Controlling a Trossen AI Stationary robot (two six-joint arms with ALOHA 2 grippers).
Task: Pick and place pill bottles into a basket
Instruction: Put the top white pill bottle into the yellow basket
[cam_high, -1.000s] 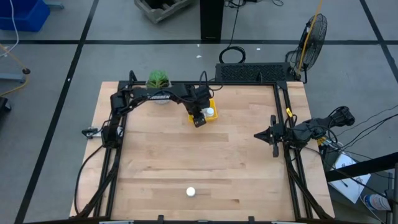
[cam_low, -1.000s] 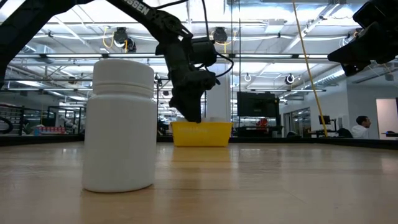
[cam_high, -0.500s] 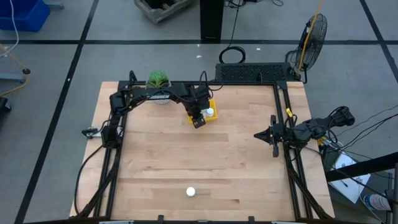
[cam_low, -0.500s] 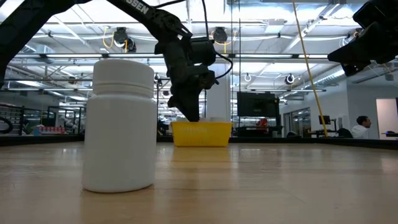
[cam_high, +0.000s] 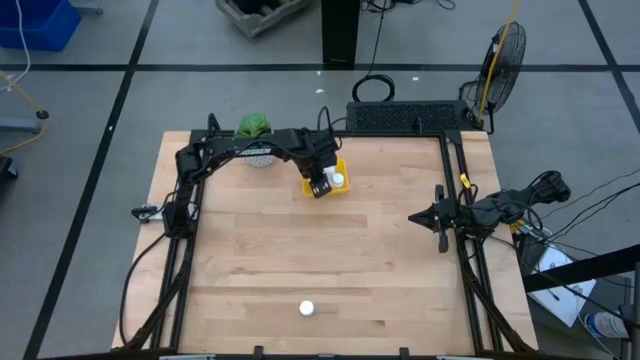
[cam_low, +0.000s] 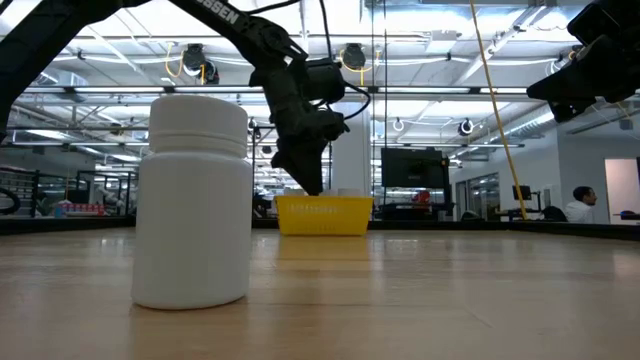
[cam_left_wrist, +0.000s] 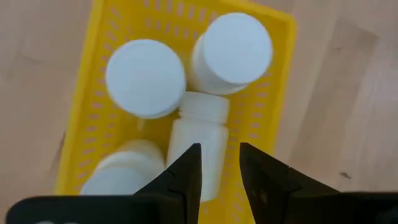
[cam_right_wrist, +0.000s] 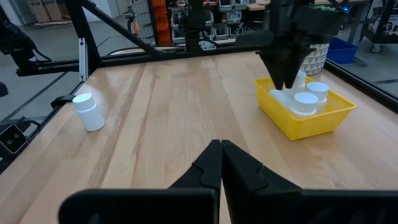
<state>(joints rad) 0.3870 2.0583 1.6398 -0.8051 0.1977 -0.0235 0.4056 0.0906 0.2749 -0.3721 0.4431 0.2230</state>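
Observation:
The yellow basket stands on the table toward the far edge. It holds several white pill bottles: two upright, one lying on its side, and another beside it. My left gripper hangs open and empty just above the lying bottle, pointing down into the basket. One more pill bottle stands upright on its base near the table's near edge. My right gripper waits shut at the table's right side.
A white pot with a green plant stands just left of the basket at the far edge. Bare wood lies between the basket and the lone bottle. Dark frame rails run along the table's left and right sides.
My left gripper has drawn back a little toward the table's far edge over the basket, staying open. The bottles have kept still.

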